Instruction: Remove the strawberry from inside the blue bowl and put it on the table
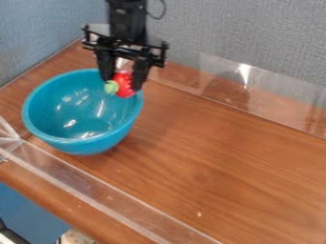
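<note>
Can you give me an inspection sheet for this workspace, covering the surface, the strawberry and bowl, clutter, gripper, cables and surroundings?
Surface: brown wood-grain tabletop, glossy, with a clear acrylic rim along its edges.
Strawberry: red with a green top, held up between the fingers at the bowl's far right edge; not on the table.
Bowl: blue, round, upright; no contents visible.
Clutter: nothing seen on the visible tabletop.
Gripper: dark, reaching down from above, closed on the strawberry.
Cables: one thin dark cable beside the arm, at the top of the picture.
Surroundings: grey textured panels behind and at left; blue surface below the near edge.
</note>
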Available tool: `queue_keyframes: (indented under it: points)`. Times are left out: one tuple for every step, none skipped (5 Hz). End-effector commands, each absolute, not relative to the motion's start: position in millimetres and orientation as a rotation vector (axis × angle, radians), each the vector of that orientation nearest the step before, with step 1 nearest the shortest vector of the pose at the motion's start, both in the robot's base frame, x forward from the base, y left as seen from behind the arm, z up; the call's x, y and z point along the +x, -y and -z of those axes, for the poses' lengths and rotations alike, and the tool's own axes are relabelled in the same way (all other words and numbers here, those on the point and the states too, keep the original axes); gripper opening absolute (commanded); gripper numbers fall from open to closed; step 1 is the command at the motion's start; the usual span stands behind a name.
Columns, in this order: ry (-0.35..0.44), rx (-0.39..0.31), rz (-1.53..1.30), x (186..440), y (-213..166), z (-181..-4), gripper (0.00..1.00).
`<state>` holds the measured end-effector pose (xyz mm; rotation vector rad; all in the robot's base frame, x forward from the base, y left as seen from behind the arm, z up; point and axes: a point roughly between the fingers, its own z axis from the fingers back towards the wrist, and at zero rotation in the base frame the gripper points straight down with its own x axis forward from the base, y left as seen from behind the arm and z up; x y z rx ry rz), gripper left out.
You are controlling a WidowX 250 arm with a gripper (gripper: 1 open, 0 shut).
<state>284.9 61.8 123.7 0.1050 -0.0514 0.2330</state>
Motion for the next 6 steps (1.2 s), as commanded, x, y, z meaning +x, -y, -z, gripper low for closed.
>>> queue_keyframes:
  points:
    - [0.107, 0.11, -0.212, 291, -45, -132.8, 0.0]
    - [0.096, 0.111, -0.175, 287, -23, -121.3, 0.0]
    - [0.077, 0.097, -0.121, 290, -8, -101.1, 0.0]
    - [0.054, 0.088, -0.059, 293, 5, -79.2, 0.0]
    - [0.037, 0.082, -0.038, 293, 16, -51.7, 0.0]
    - [0.024, 0.068, -0.034, 290, 22, -32.1, 0.0]
